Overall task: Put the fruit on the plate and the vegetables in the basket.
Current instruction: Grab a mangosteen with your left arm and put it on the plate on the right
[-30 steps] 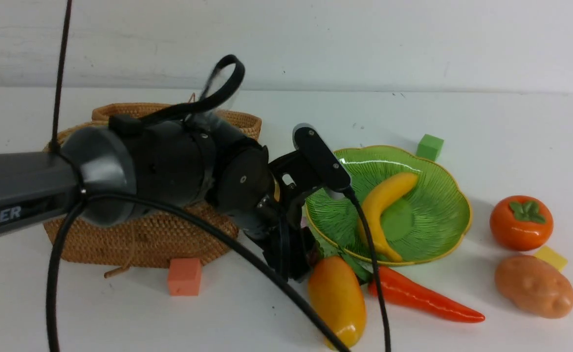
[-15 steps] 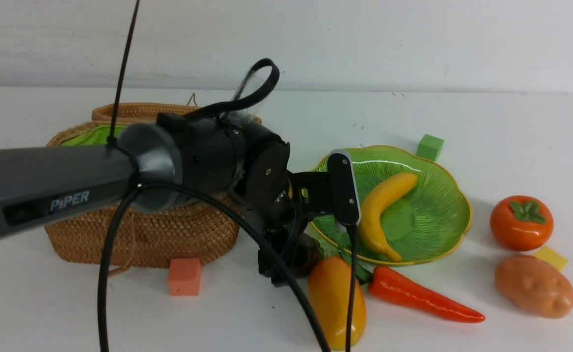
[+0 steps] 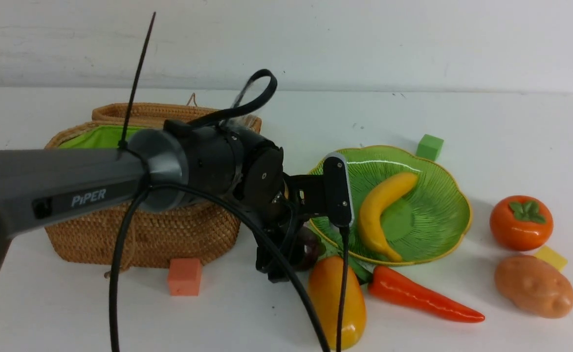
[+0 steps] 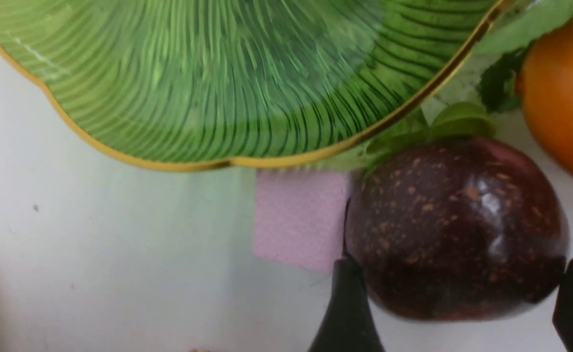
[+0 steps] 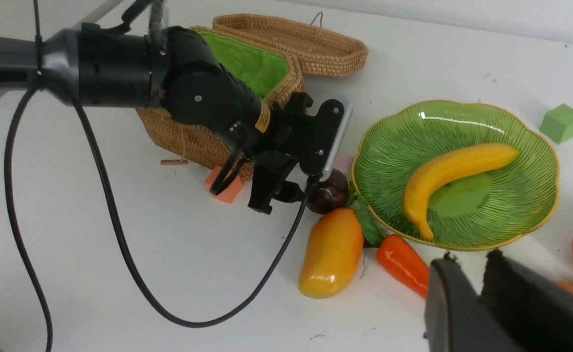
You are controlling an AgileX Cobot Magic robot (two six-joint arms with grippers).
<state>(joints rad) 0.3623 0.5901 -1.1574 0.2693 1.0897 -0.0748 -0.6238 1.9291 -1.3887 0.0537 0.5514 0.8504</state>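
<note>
Station inventory, as I read it from the remote feeds. Left gripper (image 4: 460, 288): low over the white table (image 3: 511, 122), jaws wide, one finger on each side of the dark purple mangosteen (image 4: 457, 225); the fruit sits on the table and is not lifted. The mangosteen lies just outside the near-left edge of the green plate (image 3: 433, 161), its green cap tucked under the plate's yellow rim, with a pink foam cube (image 4: 298, 217) touching its side. Right gripper (image 5: 482, 274): off to the right, above the table near the carrot, jaws narrow, nearly together, holding nothing. On the plate: one yellow banana (image 3: 382, 208), lying across the middle. On the table in front of the plate: orange-yellow mango (image 3: 338, 303) and orange-red carrot (image 3: 418, 296), side by side, the carrot's green top reaching under the plate edge. To the right of the plate: persimmon (image 3: 521, 222), and nearer to me the potato (image 3: 534, 286), with a yellow cube (image 3: 550, 256) between them. Left of the plate: wicker basket (image 3: 144, 234), lid (image 5: 291, 41) folded back, green lining (image 5: 247, 61) showing; I cannot see its floor. Loose items: orange cube (image 3: 184, 276) in front of the basket, green cube (image 3: 429, 146) behind the plate.
</note>
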